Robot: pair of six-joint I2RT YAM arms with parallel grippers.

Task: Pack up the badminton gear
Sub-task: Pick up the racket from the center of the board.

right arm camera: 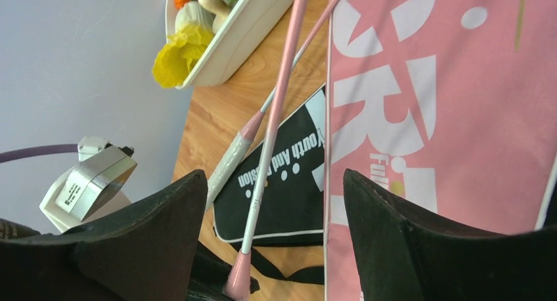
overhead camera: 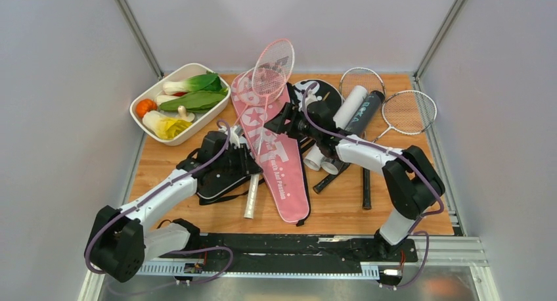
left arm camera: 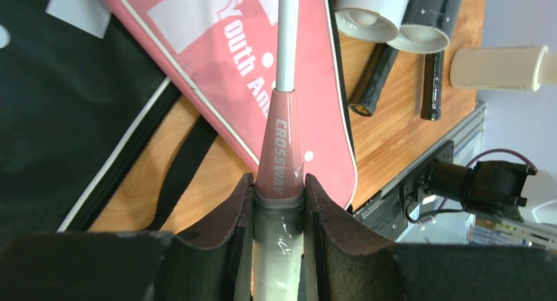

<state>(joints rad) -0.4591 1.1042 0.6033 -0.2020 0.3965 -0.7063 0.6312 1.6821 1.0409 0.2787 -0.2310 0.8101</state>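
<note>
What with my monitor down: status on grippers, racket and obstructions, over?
Left gripper shut on pink racket handle. Right gripper open, above pink cover. Racket not yet in cover. No blocker seen.

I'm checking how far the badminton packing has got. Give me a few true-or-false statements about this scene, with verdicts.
1. The left gripper is shut on the pink racket at its handle. True.
2. The right gripper grips the pink cover. False: its jaws stand open above the cover, holding nothing.
3. The white dish of vegetables sits at the far-left corner of the table. True.
4. Both tubes are black. False: a white tube lies beside a black tube.
5. The silver rackets are zipped inside covers. False: they lie bare on the table.
</note>
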